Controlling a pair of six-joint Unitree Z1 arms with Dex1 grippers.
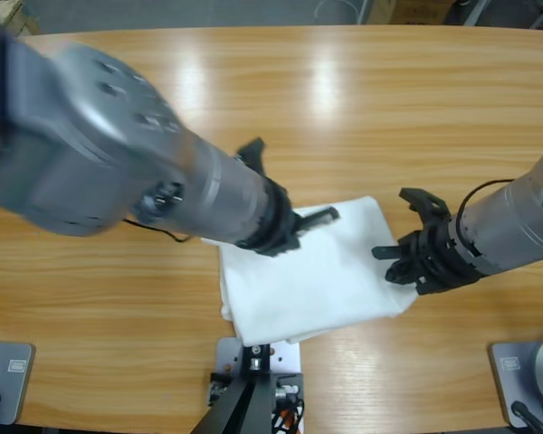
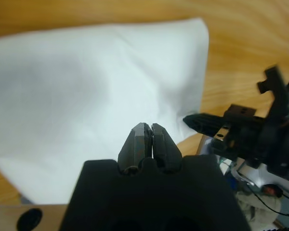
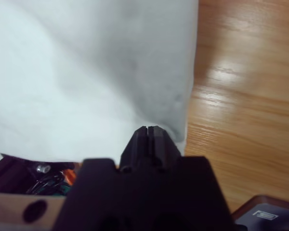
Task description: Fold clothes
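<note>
High view: the T-shirt [image 1: 312, 271] is seen as a compact white rectangle, already folded, lying on the wooden table [image 1: 389, 108] near its front edge. The left gripper [image 1: 299, 228] hovers over the bundle's left part, the right gripper's fingertips are over the cloth at its right edge. In both wrist views the jaws are pressed together with no cloth seen between them — nothing is held. The fold is judged nearly complete. Trouble could be caused by a closed jaw tip dragged across the top layer — the stack would be skewed or a ply peeled open. The bundle could also be pushed over the near table edge.
</note>
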